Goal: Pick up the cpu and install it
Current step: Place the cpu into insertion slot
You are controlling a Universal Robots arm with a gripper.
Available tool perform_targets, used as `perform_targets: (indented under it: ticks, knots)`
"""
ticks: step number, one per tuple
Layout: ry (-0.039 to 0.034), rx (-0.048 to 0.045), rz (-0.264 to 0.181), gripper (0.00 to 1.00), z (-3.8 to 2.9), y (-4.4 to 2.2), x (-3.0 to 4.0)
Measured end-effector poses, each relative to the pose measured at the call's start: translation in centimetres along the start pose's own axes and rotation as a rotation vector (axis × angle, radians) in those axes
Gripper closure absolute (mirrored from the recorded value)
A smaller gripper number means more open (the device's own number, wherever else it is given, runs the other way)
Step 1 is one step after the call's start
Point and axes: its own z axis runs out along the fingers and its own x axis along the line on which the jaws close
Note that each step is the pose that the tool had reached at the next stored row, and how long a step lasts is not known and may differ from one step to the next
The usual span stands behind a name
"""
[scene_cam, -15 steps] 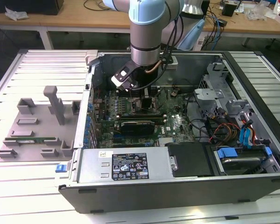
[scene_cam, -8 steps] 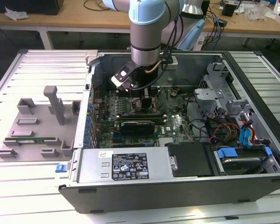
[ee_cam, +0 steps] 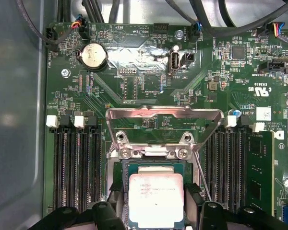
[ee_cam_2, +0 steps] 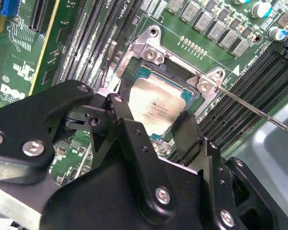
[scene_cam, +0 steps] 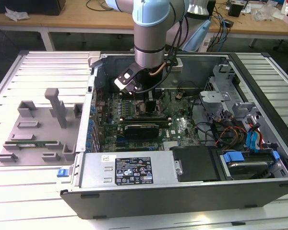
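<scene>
Cpu gripped by the tool, clamped on two opposite edges, at the open socket directly beneath it; seated or not, cannot tell. Risk: tilt or offset could bend pins. Lever wire just beside the tool could snag.

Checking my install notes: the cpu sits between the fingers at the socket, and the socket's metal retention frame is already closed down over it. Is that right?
Not quite. The retention frame is not closed. It is swung open, clear of the cpu, as the first wrist view shows. The rest holds: the cpu sits between the fingers at the socket.
</scene>
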Motion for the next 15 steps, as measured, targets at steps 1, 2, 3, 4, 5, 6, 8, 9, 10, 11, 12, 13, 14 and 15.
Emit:
perform_targets:
  ticks: [1,2,3,4,5,6,8,9,10,11,12,13,14,15]
  knots:
    - [0.0001,0.0000,0.000,0.38,0.00,0.00,0.00]
    - [0.0002,0.0000,0.000,0.38,0.01,0.00,0.00]
    - [0.0002,-0.0001,0.000,0.38,0.01,0.01,0.02]
    - [0.0002,0.0000,0.001,0.38,0.01,0.00,0.03]
    - [0.0001,0.0000,0.001,0.38,0.00,0.00,0.04]
    - [0.0002,0.0000,0.002,0.38,-0.01,0.00,0.07]
    - [0.0002,0.0001,0.004,0.38,-0.06,0.01,0.14]
    - [0.0004,0.0000,0.006,0.38,-0.07,0.01,0.15]
    - [0.0003,0.0001,0.006,0.38,-0.08,0.00,0.15]
    - [0.0002,0.0002,0.006,0.38,-0.08,0.02,0.15]
    - [0.0002,0.0002,0.006,0.38,-0.08,0.12,0.15]
    - [0.0003,0.0002,0.006,0.38,-0.07,0.25,0.15]
    - [0.0002,0.0002,0.006,0.38,-0.07,0.26,0.15]
    - [0.0002,0.0002,0.006,0.38,-0.21,0.27,0.15]
